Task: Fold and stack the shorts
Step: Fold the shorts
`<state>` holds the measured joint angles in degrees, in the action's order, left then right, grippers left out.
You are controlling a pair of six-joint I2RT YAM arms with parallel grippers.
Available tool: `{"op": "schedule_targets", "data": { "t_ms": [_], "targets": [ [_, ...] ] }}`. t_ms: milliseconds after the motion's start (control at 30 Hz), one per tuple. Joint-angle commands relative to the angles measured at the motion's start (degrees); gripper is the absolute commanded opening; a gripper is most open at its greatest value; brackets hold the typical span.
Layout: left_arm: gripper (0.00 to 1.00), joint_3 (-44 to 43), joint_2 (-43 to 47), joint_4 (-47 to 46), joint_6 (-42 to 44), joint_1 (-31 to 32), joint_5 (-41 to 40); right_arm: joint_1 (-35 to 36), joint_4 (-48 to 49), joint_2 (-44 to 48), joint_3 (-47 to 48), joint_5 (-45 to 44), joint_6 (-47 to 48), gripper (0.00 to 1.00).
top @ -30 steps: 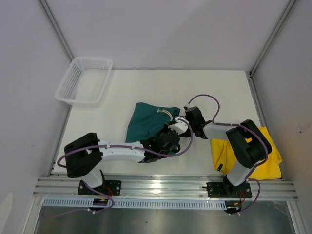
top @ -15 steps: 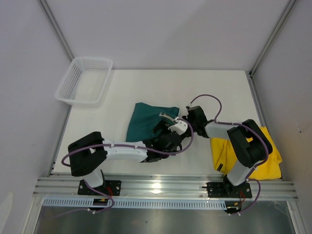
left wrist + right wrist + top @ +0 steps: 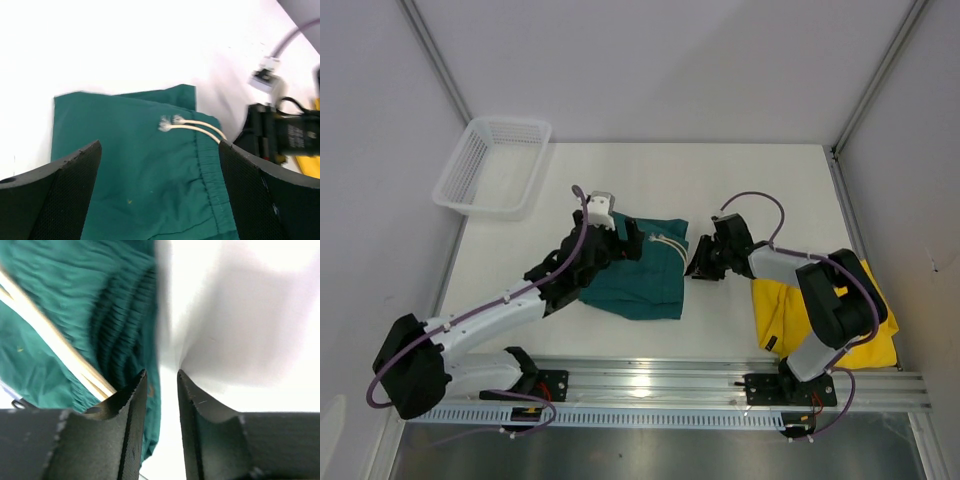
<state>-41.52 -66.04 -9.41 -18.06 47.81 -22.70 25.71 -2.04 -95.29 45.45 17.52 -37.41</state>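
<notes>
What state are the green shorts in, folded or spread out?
Folded: the green shorts lie as a compact rectangle, with a second layer peeking out at one edge in the left wrist view.

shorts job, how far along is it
Done: the green shorts look folded mid-table. In hand: nothing; the left gripper hangs open above them, the right gripper slightly open at their waistband edge. Left: the yellow shorts, rumpled at the right, unfolded and unstacked.
</notes>
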Motion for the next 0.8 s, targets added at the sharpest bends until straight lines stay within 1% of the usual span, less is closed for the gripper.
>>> {"op": "schedule_targets", "data": {
  "t_ms": [0,33,67,100,133,167,200,233,267,367,433,467,500,533,567,600,633,667,700,733,767],
  "targets": [
    [0.99,2.1,0.5,4.3,-7.0,-3.9,7.0,-0.8,-6.2,3.6,-0.1,-4.2,2.5,0.34],
    [0.99,2.4,0.2,4.1,-7.8,-5.3,11.0,-1.0,-6.7,4.5,0.0,-4.4,2.7,0.34],
    [0.99,2.8,0.0,4.0,-8.6,-8.2,12.9,-1.0,-6.8,6.4,0.1,-4.6,2.7,0.35],
    [0.99,3.1,-0.1,4.1,-10.7,-9.8,14.4,-0.9,-6.7,7.6,-0.3,-5.8,2.5,0.36],
    [0.99,3.8,-0.3,3.5,-11.5,-11.2,17.7,-0.9,-6.6,9.1,-0.8,-6.4,2.3,0.4],
    [0.99,4.1,-0.8,3.6,-12.3,-14.1,18.8,-0.9,-6.0,12.2,-1.5,-6.8,1.8,0.5],
    [0.99,4.3,-0.9,4.1,-13.7,-15.7,19.3,-0.9,-5.6,13.7,-2.6,-7.2,1.8,0.56],
    [0.99,4.1,-1.3,4.8,-14.3,-17.0,19.7,-0.9,-5.5,15.2,-3.1,-7.1,1.7,0.6],
    [0.99,3.8,-2.2,6.0,-14.5,-19.7,21.3,-0.9,-5.4,16.3,-3.5,-6.6,1.5,0.63],
    [0.99,3.0,-3.4,7.2,-14.7,-23.3,22.3,0.4,-6.0,20.0,-5.0,-3.8,-0.9,0.63],
    [0.99,2.4,-4.3,7.9,-14.3,-24.1,22.3,2.9,-7.9,22.5,-4.7,-4.8,-2.8,0.63],
    [0.99,1.6,-4.9,8.5,-14.1,-24.9,22.3,6.8,-11.4,23.2,-4.0,-9.0,-6.1,0.69],
    [0.99,1.1,-6.0,8.9,-14.1,-25.4,22.3,9.1,-14.1,24.8,-3.1,-12.3,-8.7,0.77],
    [0.99,0.8,-6.5,8.9,-14.3,-25.9,22.3,11.6,-15.8,25.8,-2.0,-15.6,-11.2,0.93],
    [0.99,1.1,-6.9,8.3,-14.7,-27.1,24.9,17.0,-18.5,26.9,-1.4,-22.0,-13.7,0.99],
    [0.99,1.3,-7.3,8.0,-15.0,-27.8,25.3,19.7,-20.2,28.7,-0.8,-25.2,-20.0,1.0],
    [0.99,1.4,-7.3,7.7,-15.6,-28.6,25.6,24.9,-23.4,29.6,0.4,-29.0,-23.5,1.0],
    [0.99,1.6,-7.1,7.4,-15.8,-28.8,25.8,27.3,-24.7,30.3,0.9,-35.3,-26.6,0.99],
    [0.99,1.8,-6.9,7.5,-15.9,-29.0,25.8,29.4,-26.9,30.9,1.4,-38.6,-36.3,1.0],
    [0.99,1.4,-6.3,7.6,-15.9,-29.2,25.6,33.2,-29.3,31.7,1.6,-42.4,-41.0,0.99],
    [0.99,1.5,-5.9,7.9,-16.0,-29.1,25.4,34.8,-28.3,32.1,1.2,-43.3,-43.3,1.0]
  ]
}}
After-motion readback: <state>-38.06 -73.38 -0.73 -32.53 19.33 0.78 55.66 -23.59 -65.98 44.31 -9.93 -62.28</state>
